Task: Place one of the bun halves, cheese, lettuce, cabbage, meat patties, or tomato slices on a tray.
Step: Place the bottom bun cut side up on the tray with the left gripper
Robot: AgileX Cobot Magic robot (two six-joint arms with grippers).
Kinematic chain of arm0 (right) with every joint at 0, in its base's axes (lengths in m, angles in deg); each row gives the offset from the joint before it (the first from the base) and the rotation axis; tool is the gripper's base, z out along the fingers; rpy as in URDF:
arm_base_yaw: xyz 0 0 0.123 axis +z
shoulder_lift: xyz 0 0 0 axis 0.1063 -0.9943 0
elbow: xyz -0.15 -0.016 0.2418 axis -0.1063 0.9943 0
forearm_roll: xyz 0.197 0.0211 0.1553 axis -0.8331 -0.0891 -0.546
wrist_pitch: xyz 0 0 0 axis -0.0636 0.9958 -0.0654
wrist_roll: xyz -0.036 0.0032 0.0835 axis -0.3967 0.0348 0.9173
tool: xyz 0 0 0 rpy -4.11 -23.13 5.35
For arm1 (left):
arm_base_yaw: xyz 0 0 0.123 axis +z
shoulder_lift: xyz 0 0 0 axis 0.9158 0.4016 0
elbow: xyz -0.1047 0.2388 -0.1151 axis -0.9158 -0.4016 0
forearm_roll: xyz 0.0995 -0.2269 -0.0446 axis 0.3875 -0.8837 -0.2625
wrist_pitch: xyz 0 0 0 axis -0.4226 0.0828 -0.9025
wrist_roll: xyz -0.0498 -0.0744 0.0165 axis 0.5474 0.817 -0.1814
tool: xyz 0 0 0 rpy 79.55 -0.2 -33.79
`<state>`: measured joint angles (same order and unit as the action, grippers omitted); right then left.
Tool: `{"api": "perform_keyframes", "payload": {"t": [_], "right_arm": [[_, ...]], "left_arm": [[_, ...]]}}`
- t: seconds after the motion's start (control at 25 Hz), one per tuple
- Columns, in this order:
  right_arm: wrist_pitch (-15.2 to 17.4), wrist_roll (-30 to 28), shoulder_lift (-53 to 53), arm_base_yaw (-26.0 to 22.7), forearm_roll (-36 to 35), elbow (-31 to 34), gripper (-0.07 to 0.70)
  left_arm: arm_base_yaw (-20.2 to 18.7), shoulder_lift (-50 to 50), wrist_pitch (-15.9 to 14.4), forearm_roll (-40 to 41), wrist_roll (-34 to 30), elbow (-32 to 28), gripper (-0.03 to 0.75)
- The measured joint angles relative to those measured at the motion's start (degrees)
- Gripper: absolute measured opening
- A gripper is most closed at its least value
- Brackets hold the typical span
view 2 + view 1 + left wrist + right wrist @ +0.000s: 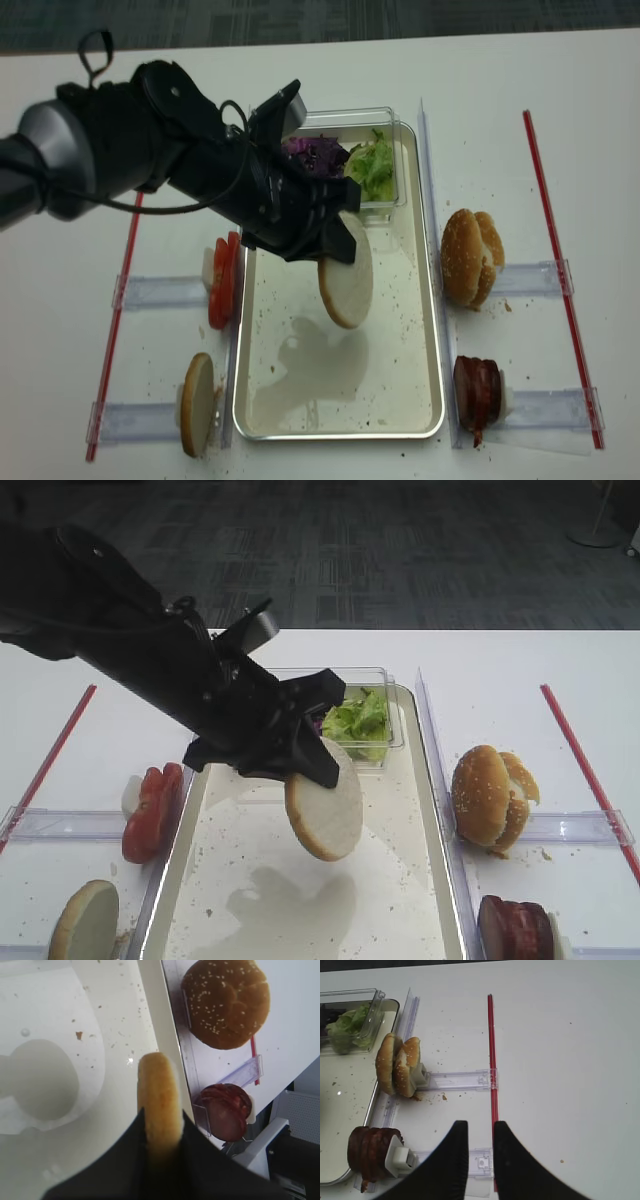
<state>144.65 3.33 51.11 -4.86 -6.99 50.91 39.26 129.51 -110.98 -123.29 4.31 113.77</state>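
Bun half point(325, 815) in left gripper point(312, 768) — above tray point(420, 875)

Both high views look down on the table: 1 from in front at a slant, catching floor beyond; the other steeper, nearly overhead. Both share the tray point(430, 300) and sesame buns point(470, 258). The left wrist camera looks down past its gripper point(161, 1125), close over the tray. The right wrist camera looks down over its gripper point(480, 1132) at the table's right side, sharing those buns.
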Motion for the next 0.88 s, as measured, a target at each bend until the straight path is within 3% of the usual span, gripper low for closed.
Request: {"api": "perform_keyframes", "payload": {"t": [0.16, 0.44, 0.52, 0.76, 0.88], "right_arm": [[0.00, 0.00, 0.00, 0.00, 0.00, 0.00, 0.176], [0.00, 0.00, 0.00, 0.00, 0.00, 0.00, 0.176], [0.00, 0.00, 0.00, 0.00, 0.00, 0.00, 0.176], [0.00, 0.00, 0.00, 0.00, 0.00, 0.00, 0.176], [0.00, 0.00, 0.00, 0.00, 0.00, 0.00, 0.176]], "left_arm": [[0.00, 4.81, 0.45, -4.61, -4.85, 0.00, 0.059], [0.00, 10.05, 1.55, -6.06, -6.68, 0.13, 0.089], [0.00, 10.41, 1.55, -6.06, -6.68, 0.24, 0.167], [0.67, 10.41, 1.55, -4.29, -5.36, 0.37, 0.612], [0.95, 10.41, 1.55, -1.86, -3.75, 0.37, 0.671]]}}
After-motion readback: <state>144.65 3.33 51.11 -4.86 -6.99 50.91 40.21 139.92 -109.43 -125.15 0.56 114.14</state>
